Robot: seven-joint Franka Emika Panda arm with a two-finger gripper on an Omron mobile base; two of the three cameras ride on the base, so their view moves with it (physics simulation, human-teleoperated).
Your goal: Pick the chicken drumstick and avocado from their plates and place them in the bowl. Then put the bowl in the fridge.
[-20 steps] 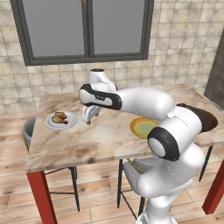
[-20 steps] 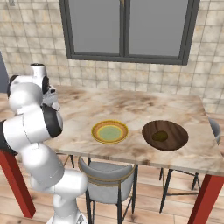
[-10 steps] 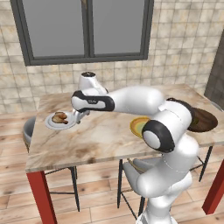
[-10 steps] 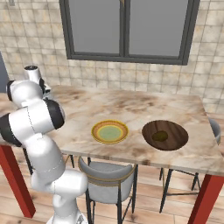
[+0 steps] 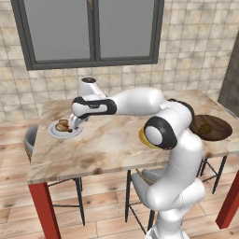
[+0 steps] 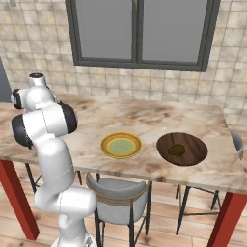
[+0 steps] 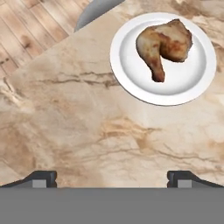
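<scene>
On white plate, chicken drumstick, bone end toward wide-spread tool, apparently.

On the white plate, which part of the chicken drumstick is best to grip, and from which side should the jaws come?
Grip the chicken drumstick across its thick golden-brown end, probably coming from straight above. It lies flat on the white plate, so the plate's rim blocks a side approach. The narrow bone end points toward the plate's edge and offers less to hold. The gripper has its jaws wide open.
</scene>
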